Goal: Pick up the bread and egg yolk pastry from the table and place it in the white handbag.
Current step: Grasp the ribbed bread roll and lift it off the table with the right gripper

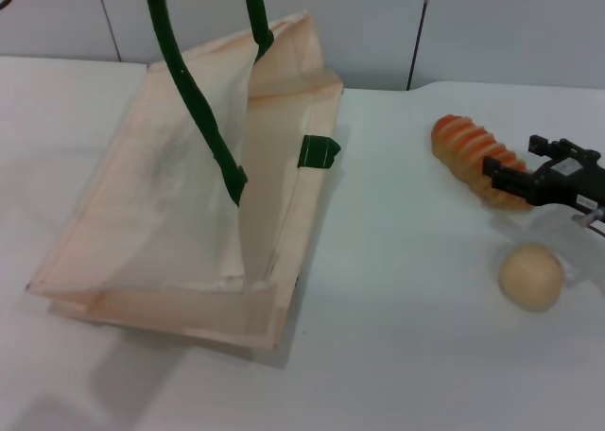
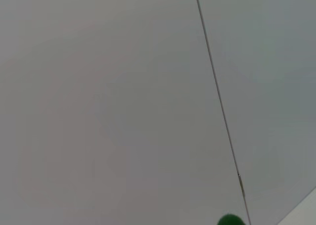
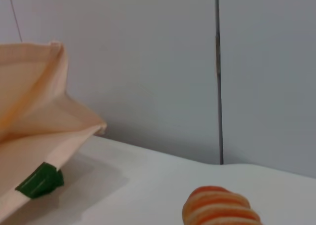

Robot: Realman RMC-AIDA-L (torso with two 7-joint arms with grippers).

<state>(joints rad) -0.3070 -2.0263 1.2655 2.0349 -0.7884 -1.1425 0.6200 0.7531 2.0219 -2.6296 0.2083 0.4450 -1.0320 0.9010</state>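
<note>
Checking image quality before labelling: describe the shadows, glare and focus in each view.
Head view: soft even light, no glare; the white handbag casts a faint shadow on the table, as does the egg yolk pastry; the right hand at the bread looks sharp.
Left wrist view: only a plain grey wall, with a blurred green blob at the edge.
Right wrist view: bag edge soft, dim shadow beneath it.

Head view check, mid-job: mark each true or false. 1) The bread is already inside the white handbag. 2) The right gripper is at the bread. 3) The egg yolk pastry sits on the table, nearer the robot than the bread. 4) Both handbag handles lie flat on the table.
1) False: the bread lies on the table, right of the white handbag.
2) True: the right gripper is against its near end.
3) True: the egg yolk pastry rests there, untouched.
4) False: the handles rise up out of frame.
</note>
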